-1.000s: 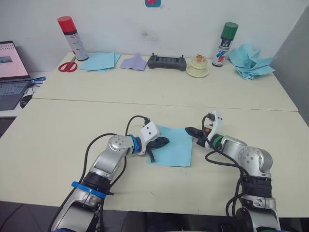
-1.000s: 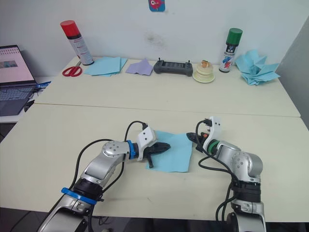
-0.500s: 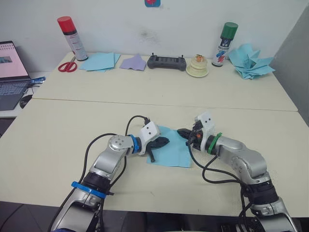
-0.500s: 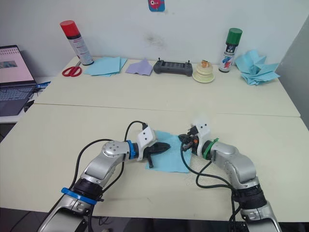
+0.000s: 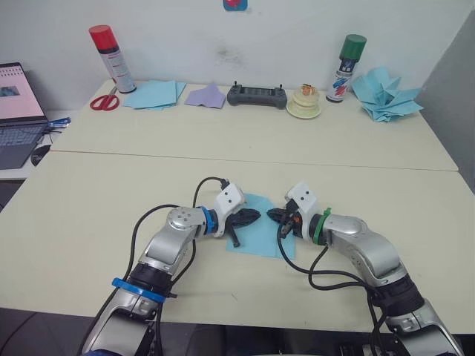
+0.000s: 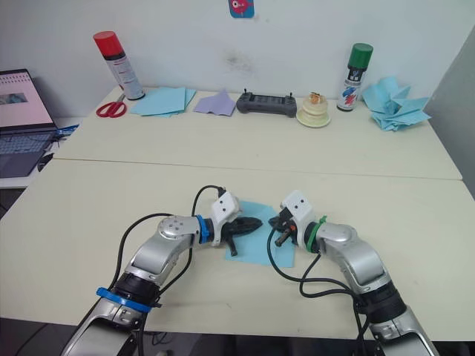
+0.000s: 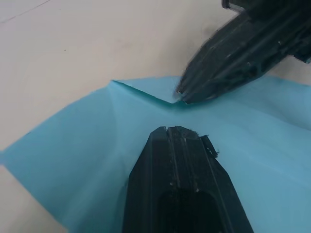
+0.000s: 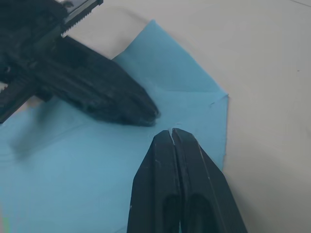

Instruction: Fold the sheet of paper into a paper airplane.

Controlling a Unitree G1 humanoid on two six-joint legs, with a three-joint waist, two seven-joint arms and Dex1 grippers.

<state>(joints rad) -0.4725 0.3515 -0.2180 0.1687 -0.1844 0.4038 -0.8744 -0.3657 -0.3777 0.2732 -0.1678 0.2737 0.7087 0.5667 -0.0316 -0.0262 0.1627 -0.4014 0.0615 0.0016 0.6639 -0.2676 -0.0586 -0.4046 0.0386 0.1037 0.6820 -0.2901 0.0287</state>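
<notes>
Lying flat near the table's front edge is one sheet of paper, light blue, with one far corner folded over onto it. Pressing down on it are two grippers, both with fingers closed together: the left gripper and the right gripper, tips nearly touching. Standing along the back are two spray cans, one pair of scissors and one controller.
</notes>
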